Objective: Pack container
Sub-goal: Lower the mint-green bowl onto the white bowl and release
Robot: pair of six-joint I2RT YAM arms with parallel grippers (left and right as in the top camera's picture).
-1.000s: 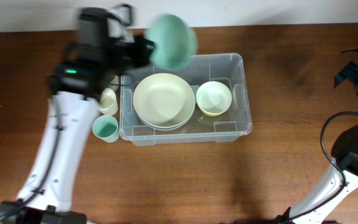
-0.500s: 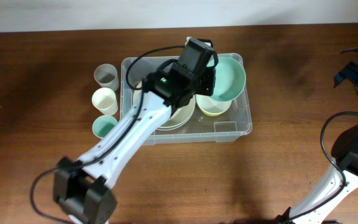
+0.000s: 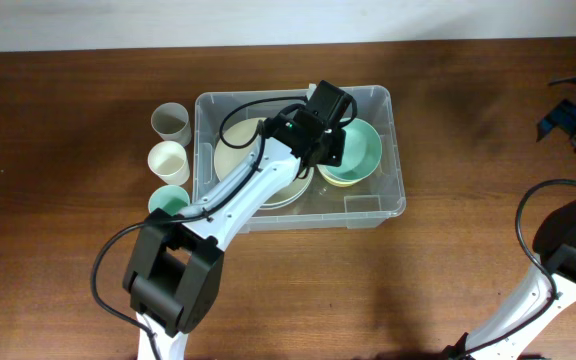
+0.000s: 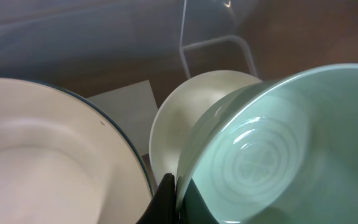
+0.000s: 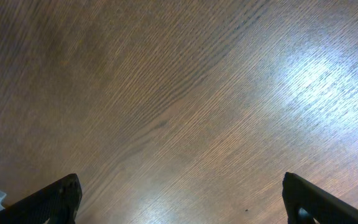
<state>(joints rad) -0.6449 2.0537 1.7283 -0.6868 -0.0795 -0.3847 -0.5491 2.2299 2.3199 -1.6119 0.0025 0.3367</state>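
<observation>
The container (image 3: 373, 212) sits on the wooden counter (image 3: 468, 280), near the centre and toward the far edge. It is a large clear rectangular plastic bin with rounded corners, a thick rim and moulded handle recesses in its walls (image 4: 216, 53). A white label (image 4: 120, 102) shows on its base. In its left half lies a wide cream bowl (image 3: 236, 160), and in its right half a small pale yellow bowl (image 3: 343, 181). The left pincer (image 4: 174, 199) reaches in over the container and is clenched on the rim of a mint-green bowl (image 3: 362, 148), which hangs tilted over the small yellow one; whether the two touch I cannot tell. Outside, just beside the container's left wall, three cups stand in a row: a grey cup (image 3: 170, 122) farthest, a cream cup (image 3: 168, 160) in the middle, and a green cup (image 3: 169, 205) nearest. The right pincer (image 5: 182, 200) is well apart at the counter's right end, its jaws spread wide and grasping nothing above bare wood.
</observation>
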